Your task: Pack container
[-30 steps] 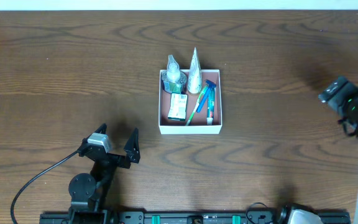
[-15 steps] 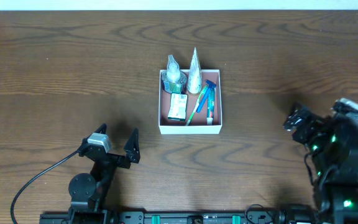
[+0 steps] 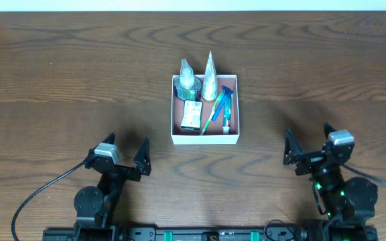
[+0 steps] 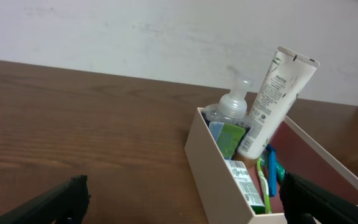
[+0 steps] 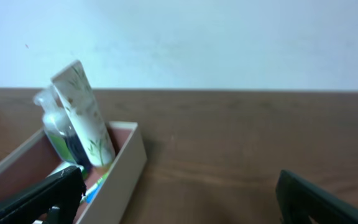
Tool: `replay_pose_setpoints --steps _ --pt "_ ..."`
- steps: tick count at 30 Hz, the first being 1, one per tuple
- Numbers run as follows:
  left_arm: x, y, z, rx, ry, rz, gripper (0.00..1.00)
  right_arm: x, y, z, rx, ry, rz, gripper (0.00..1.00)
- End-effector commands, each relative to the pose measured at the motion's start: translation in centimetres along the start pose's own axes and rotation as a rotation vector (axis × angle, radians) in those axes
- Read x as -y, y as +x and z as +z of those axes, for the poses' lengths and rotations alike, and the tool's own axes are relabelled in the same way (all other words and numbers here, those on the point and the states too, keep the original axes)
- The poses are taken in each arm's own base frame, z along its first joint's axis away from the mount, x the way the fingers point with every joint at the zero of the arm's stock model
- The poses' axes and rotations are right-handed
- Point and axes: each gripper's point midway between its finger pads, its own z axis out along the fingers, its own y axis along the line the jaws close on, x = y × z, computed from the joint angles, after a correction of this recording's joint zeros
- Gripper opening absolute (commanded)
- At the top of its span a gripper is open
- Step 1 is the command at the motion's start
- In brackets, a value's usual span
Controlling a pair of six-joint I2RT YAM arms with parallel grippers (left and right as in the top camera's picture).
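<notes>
While the left pincer [image 3: 128, 139] and right pincer [image 3: 307, 131] gape empty, toiletries [image 3: 210, 84] crowd the container [image 3: 205, 139] well beyond them.

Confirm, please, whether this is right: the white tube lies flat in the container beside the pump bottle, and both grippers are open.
Not quite: the left wrist view shows the white tube standing on end in the container beside the pump bottle, not lying flat. The left gripper and right gripper are indeed open.
</notes>
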Motion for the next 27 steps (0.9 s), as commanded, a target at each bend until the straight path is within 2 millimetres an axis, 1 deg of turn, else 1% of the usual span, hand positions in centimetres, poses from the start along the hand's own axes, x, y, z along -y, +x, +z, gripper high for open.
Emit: replay_pose_setpoints --steps 1,5,10,14,16,21,25,27 --pt "-0.4 1.5 0.1 -0.046 -0.007 0.004 0.98 0.0 -0.3 -0.5 0.048 0.017 -0.042 0.99" --pt "-0.4 1.5 0.1 -0.046 -0.007 0.004 0.98 0.8 -0.3 -0.6 0.086 0.074 -0.047 0.99" --pt "-0.4 1.5 0.1 -0.046 -0.007 0.004 0.98 1.9 0.7 -0.3 0.129 0.133 -0.048 0.99" --pt "-0.4 1.5 0.1 -0.046 -0.007 0.004 0.98 2.2 1.9 -0.1 0.150 0.132 -0.051 0.99" --pt "-0.4 1.5 0.1 -0.046 -0.007 0.004 0.98 2.3 2.8 0.1 0.140 0.133 -0.050 0.99" --pt "-0.4 1.5 0.1 -0.046 -0.007 0.004 0.98 2.5 3.9 0.3 0.117 0.136 -0.048 0.99" --pt "-0.4 1.5 0.1 -0.046 -0.007 0.004 0.98 2.8 5.6 0.5 0.049 0.147 -0.041 0.99" --pt "-0.4 1.5 0.1 -0.046 -0.007 0.004 0.98 3.0 5.8 0.4 0.044 0.157 -0.041 0.99"
